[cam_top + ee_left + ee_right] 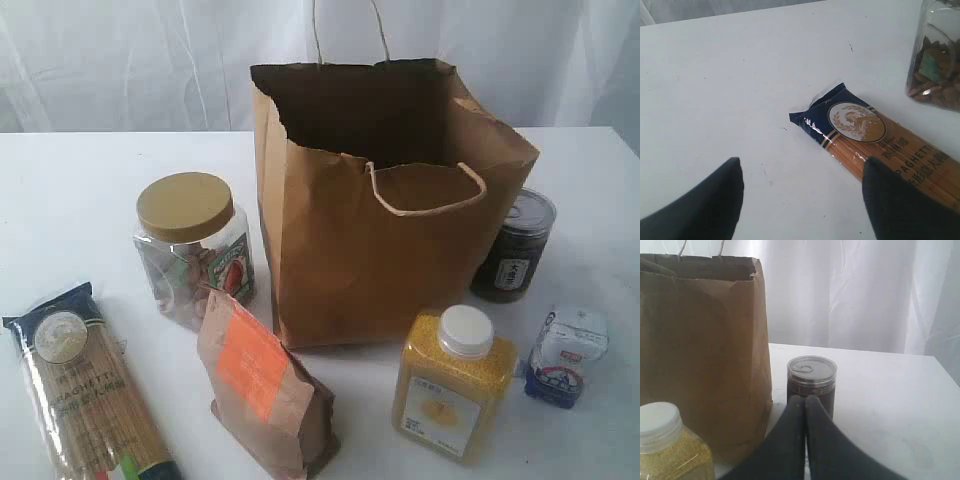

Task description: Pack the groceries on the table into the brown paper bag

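The brown paper bag [385, 215] stands open and upright mid-table [80, 200]. Around it lie the groceries: a tan-lidded clear jar [192, 248], a spaghetti packet [85, 385], an orange-labelled brown pouch [262, 385], a yellow bottle [455, 382], a dark jar [515, 245] and a small white-blue packet [566, 355]. Neither arm shows in the exterior view. My left gripper [800, 172] is open above bare table, one finger over the spaghetti packet [875, 142]. My right gripper [805, 399] is shut and empty, with the dark jar [811, 382] behind its tips, the bag [700, 350] and the yellow bottle [667, 445] beside it.
White curtains [120, 60] hang behind the table. The clear jar [937, 55] stands at the edge of the left wrist view. The bag's cord handles [425, 195] hang over its front and stand up at the back.
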Controlling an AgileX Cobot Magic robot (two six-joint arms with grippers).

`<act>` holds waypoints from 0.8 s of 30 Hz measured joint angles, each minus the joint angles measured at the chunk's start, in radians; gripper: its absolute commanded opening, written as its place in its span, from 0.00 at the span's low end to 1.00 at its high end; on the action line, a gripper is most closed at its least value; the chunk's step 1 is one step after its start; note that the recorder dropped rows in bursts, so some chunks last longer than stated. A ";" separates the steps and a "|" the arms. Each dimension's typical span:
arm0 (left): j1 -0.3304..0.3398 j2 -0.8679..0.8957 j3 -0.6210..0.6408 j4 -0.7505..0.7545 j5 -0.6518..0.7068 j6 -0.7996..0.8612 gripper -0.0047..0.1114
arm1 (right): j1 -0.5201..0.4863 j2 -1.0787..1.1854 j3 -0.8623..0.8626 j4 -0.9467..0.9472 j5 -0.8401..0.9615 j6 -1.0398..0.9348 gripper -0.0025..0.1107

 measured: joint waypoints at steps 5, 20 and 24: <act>0.000 0.000 0.000 0.000 0.000 0.000 0.64 | 0.000 0.000 0.000 0.000 0.000 0.000 0.02; 0.000 0.000 0.000 0.000 0.000 0.000 0.64 | 0.000 0.000 0.000 0.015 -0.040 0.026 0.02; 0.000 0.000 0.000 0.000 0.000 0.000 0.64 | 0.000 0.000 0.000 0.084 -0.150 0.195 0.02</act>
